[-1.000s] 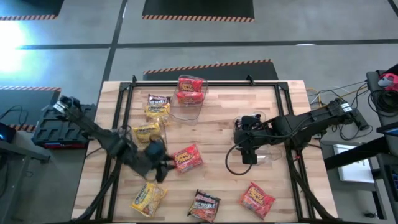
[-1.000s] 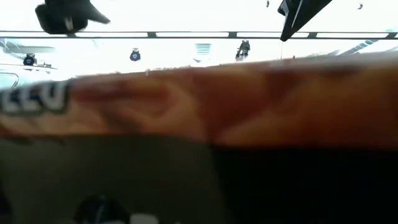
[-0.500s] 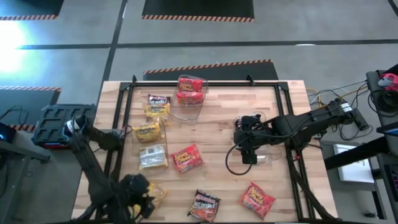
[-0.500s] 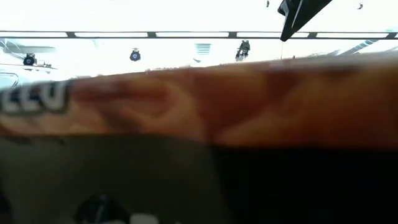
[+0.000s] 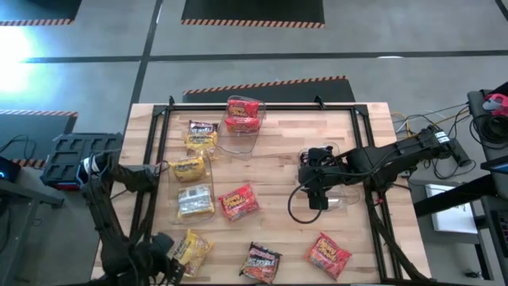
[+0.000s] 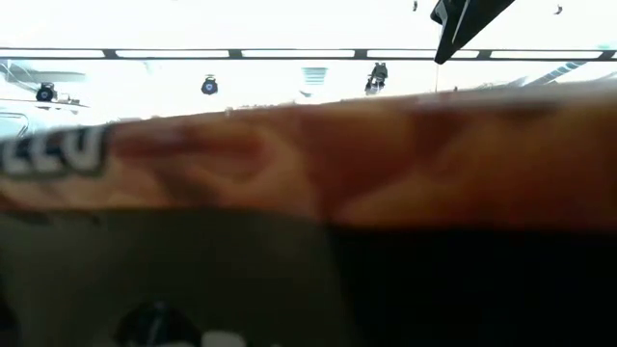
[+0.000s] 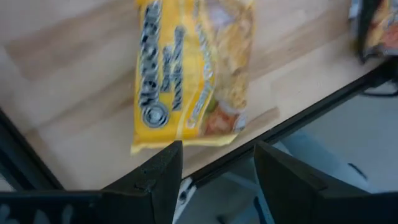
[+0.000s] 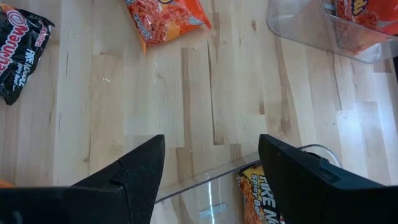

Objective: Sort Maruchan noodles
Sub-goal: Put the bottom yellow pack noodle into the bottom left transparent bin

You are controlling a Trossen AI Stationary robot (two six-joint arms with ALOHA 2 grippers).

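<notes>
Left claw (image 5: 163, 260) hangs with fingers parted and empty beside a yellow noodle packet (image 5: 190, 249) at the table (image 5: 278, 159) front edge. Right claw (image 5: 317, 199) waits wide open mid-table, other packets scattered around

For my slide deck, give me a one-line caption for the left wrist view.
Open left gripper hovers over a yellow noodle packet lying near the wooden table edge.
</notes>
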